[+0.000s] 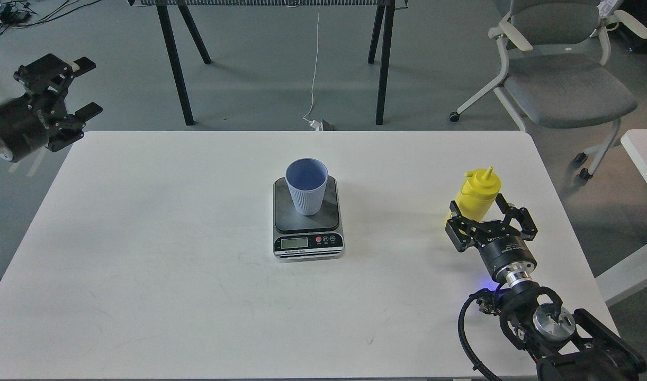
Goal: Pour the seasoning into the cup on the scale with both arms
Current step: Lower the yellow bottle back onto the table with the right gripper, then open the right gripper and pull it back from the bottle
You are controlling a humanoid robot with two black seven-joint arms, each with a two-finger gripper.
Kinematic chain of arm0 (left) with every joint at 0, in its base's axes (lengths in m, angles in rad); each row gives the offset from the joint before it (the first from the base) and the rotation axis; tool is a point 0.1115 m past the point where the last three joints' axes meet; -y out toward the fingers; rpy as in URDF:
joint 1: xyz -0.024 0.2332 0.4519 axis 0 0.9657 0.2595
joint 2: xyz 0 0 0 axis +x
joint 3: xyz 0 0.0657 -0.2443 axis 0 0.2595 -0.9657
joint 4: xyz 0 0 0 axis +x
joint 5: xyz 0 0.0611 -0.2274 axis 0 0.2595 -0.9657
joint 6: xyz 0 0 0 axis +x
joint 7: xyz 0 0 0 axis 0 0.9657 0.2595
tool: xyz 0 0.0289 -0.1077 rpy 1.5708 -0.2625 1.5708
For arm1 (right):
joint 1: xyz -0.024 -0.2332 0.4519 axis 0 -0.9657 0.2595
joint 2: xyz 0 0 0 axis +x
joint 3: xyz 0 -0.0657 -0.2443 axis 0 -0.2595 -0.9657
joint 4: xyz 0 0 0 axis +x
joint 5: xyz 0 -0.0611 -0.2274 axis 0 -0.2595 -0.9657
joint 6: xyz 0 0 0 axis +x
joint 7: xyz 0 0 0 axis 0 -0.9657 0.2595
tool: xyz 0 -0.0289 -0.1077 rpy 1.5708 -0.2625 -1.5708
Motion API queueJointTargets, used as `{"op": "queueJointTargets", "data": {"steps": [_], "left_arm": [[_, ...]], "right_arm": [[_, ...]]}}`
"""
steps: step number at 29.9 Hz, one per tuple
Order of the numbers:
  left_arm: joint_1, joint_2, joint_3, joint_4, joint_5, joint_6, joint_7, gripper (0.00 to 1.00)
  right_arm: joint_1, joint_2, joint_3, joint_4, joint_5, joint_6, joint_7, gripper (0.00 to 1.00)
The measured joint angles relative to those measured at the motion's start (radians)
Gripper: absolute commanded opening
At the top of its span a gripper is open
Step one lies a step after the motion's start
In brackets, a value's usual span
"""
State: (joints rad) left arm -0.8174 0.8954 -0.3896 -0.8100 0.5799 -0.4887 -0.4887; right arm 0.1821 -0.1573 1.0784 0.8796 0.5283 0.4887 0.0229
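The yellow seasoning bottle (481, 191) stands upright on the white table at the right. My right gripper (479, 209) is open, with its fingers standing on either side of the bottle's lower body. The light blue ribbed cup (306, 186) stands upright on the dark platform of the scale (308, 241) at the table's middle. My left gripper (89, 87) is open and empty, held in the air beyond the table's far left corner, far from the cup.
The white table (170, 254) fills most of the lower two-thirds of the view. A grey office chair (559, 79) stands behind its right side, black trestle legs (176, 69) stand behind its middle, and a second white surface (644, 145) is at the right edge.
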Motion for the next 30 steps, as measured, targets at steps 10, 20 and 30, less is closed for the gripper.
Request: {"op": "queueJointTargets", "data": {"steps": [10, 20, 30], "left_arm": [[-0.001, -0.004, 0.000, 0.000, 0.000, 0.000, 0.000, 1.00], [-0.001, -0.001, 0.000, 0.000, 0.000, 0.000, 0.000, 1.00], [0.001, -0.006, 0.000, 0.000, 0.000, 0.000, 0.000, 1.00]], "right_arm": [[-0.071, -0.003, -0.017, 0.078, -0.014, 0.000, 0.001, 0.99], [-0.167, -0.046, -0.006, 0.187, -0.015, 0.000, 0.015, 0.99], [-0.284, -0.159, 0.055, 0.306, -0.011, 0.000, 0.026, 0.99]]}}
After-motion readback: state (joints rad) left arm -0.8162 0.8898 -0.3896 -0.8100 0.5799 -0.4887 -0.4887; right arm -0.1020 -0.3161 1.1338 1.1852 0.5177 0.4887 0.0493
